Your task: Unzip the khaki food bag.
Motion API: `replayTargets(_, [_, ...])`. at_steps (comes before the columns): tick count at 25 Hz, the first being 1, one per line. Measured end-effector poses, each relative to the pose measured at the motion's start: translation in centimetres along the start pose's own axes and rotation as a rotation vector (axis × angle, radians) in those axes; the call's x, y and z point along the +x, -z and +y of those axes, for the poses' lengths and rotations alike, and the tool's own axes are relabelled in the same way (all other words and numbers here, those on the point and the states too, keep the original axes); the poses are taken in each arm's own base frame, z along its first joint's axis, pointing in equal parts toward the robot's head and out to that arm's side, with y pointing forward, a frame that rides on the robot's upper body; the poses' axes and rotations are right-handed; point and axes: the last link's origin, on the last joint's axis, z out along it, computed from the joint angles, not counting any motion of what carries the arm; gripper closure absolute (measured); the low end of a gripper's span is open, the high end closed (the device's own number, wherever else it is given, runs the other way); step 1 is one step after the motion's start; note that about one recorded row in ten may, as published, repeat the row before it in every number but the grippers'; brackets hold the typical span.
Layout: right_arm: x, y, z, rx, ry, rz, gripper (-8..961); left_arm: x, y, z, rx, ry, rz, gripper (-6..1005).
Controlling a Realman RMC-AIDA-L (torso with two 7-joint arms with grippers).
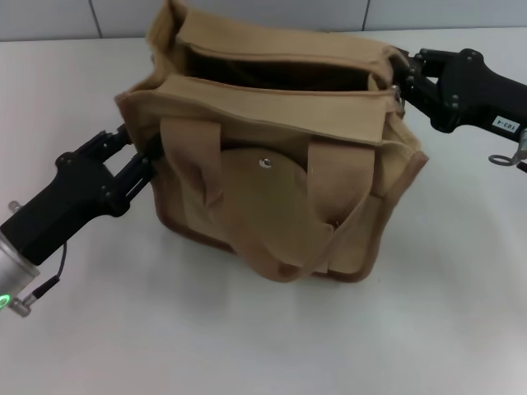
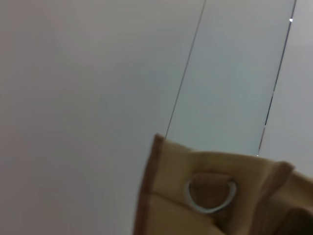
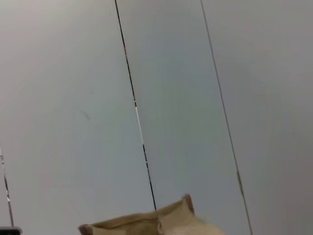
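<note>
Head view, left to right. The left gripper [image 1: 146, 160] reaches in from the near left and meets the left end panel of the khaki food bag [image 1: 280, 164]; its jaws are partly open and still opening. One bag stands at the centre of the white worktop [image 1: 247, 346], slightly toward the far side. Its top is parted along its whole length, showing a dark interior between two canvas lips. One wide looped handle hangs down over the near face, its ends on each side of a rounded pocket flap bearing one metal snap [image 1: 265, 163]. Brown piping runs along the bottom edge. The right gripper [image 1: 401, 86] comes in from the far right and touches the upper right corner of the bag at the end of the opening; its jaws are nearly closed. Open worktop lies near, left and right of the bag. The left wrist view shows one metal D-ring [image 2: 210, 196] on the end panel.
</note>
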Motion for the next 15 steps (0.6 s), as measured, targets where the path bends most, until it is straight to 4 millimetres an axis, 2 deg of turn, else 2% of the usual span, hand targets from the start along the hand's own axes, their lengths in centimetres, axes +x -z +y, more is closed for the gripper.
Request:
replayTargets(4, [-0.3,0.3,-0.3,0.018,-0.048,0.005,844,-0.1,1.3,0.1,0.012,0.010,0.007,596])
replayTargets(6, [-0.2,0.7,-0.4,0.033,-0.080,-0.003,815,0.3,1.9,0.1,0.005,0.016,0.022,461])
replayTargets(9, [-0.5,1.7,-0.7,0.065,-0.120,-0.037,676,1.0,2.8,-0.1,-0.003,0.020,0.044,258])
replayTargets(11, [-0.9,2.6,-0.9,0.089,-0.143,-0.065,584,1.8,3.7,-0.6,-0.001,0.026,0.061,245])
replayTargets(15, [-1.4,4.1,-1.2,0.115,-0.194,-0.099,511,3.1,5.2,-1.6,0.006,0.057,0.077,220])
